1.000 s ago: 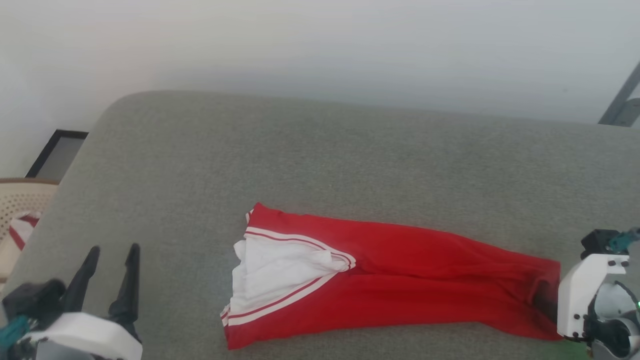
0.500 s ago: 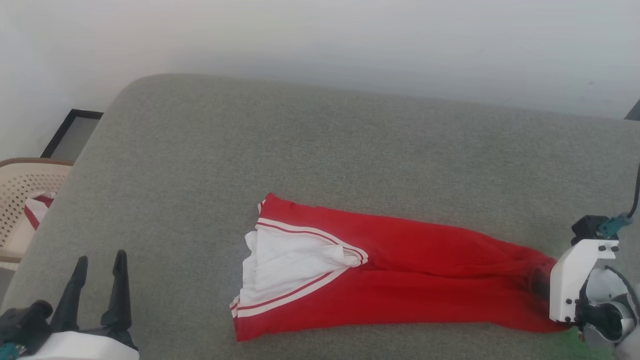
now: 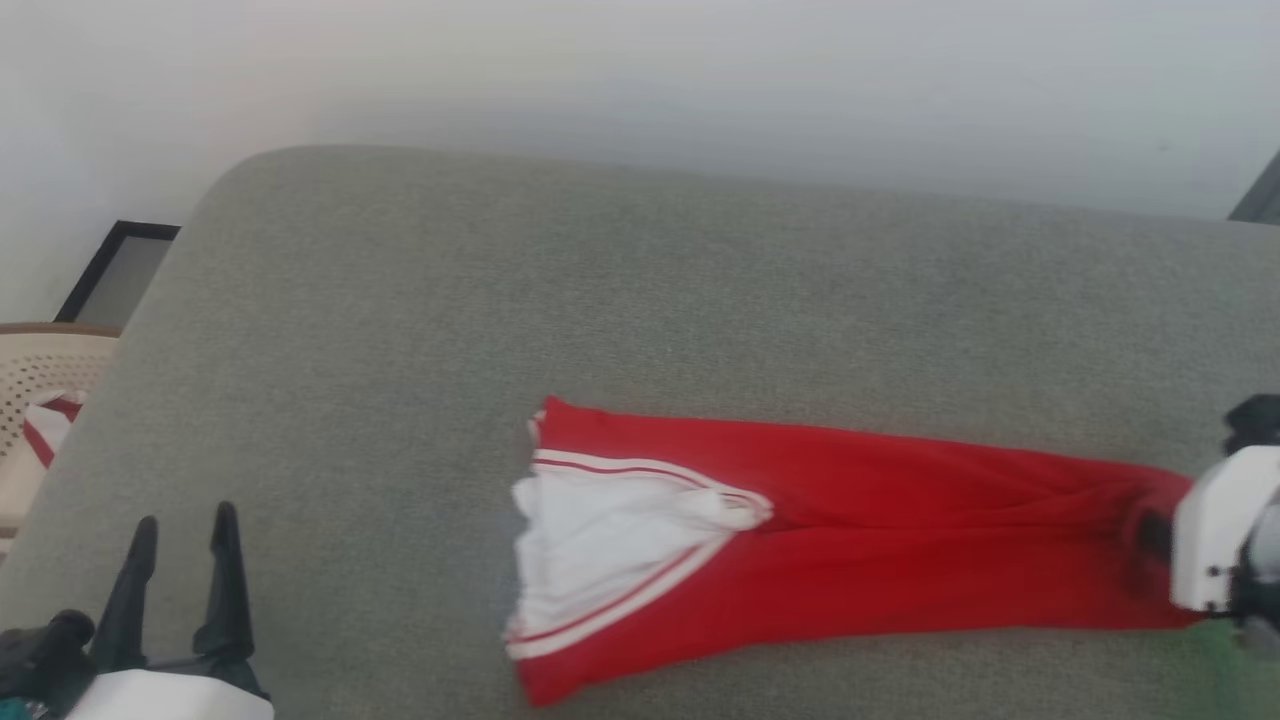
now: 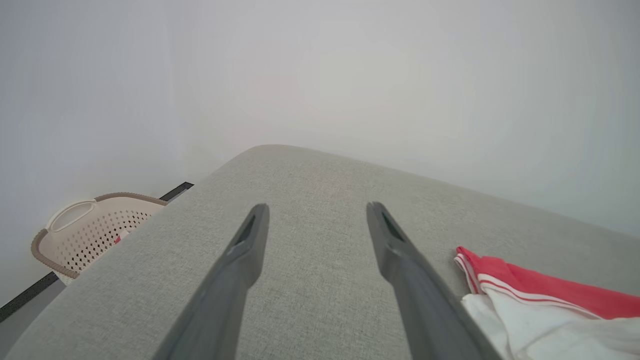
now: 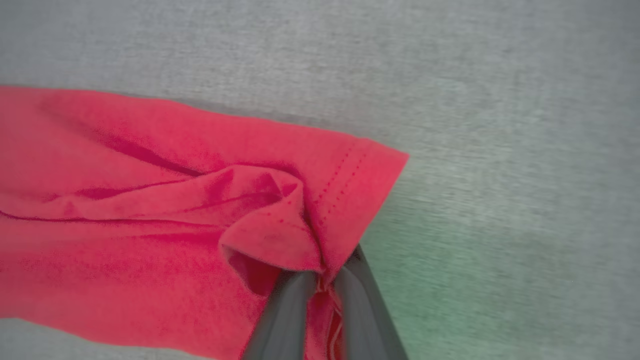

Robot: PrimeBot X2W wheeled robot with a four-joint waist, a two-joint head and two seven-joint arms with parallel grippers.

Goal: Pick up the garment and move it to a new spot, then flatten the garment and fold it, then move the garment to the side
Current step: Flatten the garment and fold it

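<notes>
Your two right fingers [image 5: 362, 310] were closed together on a bunched fold of red cloth at the hem end of the one garment [image 5: 150, 200], with the stitched hem puckered around their tips. In the head view that same pinch sat at the far right of the scene, where the dark fingers [image 3: 1152, 530] reached out of the white housing into the garment's [image 3: 900, 540] right end.

From there the garment ran leftward as one long red strip, lying on the near half of the table [image 3: 640, 300]. Its left end finished in one white sleeve end, bordered by red-and-white stripe trim. No print showed on the upturned side.

Your two left fingers [image 3: 225, 580] stood spread apart at the near left, over the table's corner, with nothing between them. They were left of the garment and clear of it. In the left wrist view the same two fingers [image 4: 395, 255] pointed across bare grey fabric, and the striped sleeve end [image 4: 525, 295] lay just to their right.

Beyond the table's left edge stood one pale perforated basket [image 4: 90, 230] with a brown rim, and one piece of red-and-white cloth [image 3: 42, 430] lay inside it. One dark-framed panel [image 3: 115, 275] lay on the floor just past the basket, against the plain white wall [image 3: 640, 80].
</notes>
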